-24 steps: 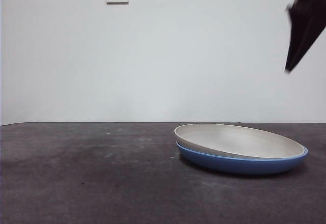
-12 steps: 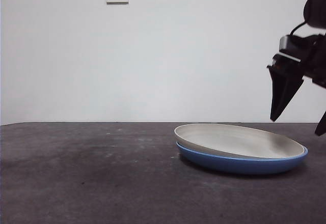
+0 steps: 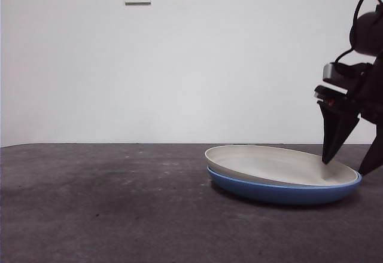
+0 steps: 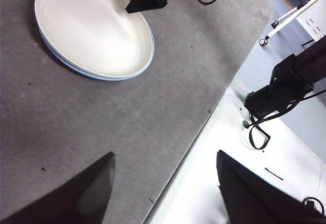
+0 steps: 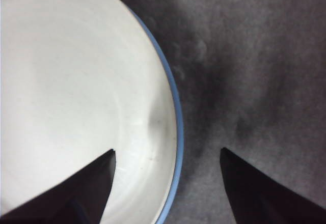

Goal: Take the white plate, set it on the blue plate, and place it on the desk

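White plate [image 3: 281, 165] — unmarked — straddled by right tool [image 3: 350, 167].

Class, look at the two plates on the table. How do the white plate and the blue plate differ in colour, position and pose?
Colour: the white plate is matte cream; the blue plate is glossy blue.
Position: the white plate lies on top; the blue plate sits under it on the desk, only its edge showing.
Pose: the white plate is tilted, one side raised; the blue plate lies flat.
Both are round, shallow and about equally wide.
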Robot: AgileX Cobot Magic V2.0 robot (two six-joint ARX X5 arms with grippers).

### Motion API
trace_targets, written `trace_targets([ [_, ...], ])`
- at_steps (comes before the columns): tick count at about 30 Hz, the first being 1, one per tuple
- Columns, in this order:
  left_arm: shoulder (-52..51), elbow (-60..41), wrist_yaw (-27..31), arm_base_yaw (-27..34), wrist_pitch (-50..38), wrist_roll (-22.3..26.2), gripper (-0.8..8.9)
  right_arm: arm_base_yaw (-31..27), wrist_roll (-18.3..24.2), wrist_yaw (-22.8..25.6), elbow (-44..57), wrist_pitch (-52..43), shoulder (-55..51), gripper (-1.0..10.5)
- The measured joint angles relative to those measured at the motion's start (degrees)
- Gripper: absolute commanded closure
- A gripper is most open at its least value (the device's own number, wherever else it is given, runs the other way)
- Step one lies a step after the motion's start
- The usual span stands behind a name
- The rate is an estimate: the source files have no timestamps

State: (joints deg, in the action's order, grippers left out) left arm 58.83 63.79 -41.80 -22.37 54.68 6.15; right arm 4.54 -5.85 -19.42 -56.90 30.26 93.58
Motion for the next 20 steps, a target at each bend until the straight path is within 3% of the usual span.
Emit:
trace_targets([
  [8,0.0,0.0,-0.02,0.0,-0.07,0.0,5.02,0.0,-0.2,-0.07,0.0,-0.37,0.87,8.1],
  [14,0.0,0.0,-0.02,0.0,-0.07,0.0,5.02,0.0,-0.46,-0.04,0.0,-0.07,0.92,8.2],
  [17,0.0,0.0,-0.02,0.0,-0.07,0.0,5.02,0.02,-0.61,-0.04,0.0,0.22,1.07,9.1],
  [20,0.0,0.0,-0.02,0.0,-0.07,0.0,5.02,0.0,-0.61,0.07,0.0,0.24,1.09,9.2],
])
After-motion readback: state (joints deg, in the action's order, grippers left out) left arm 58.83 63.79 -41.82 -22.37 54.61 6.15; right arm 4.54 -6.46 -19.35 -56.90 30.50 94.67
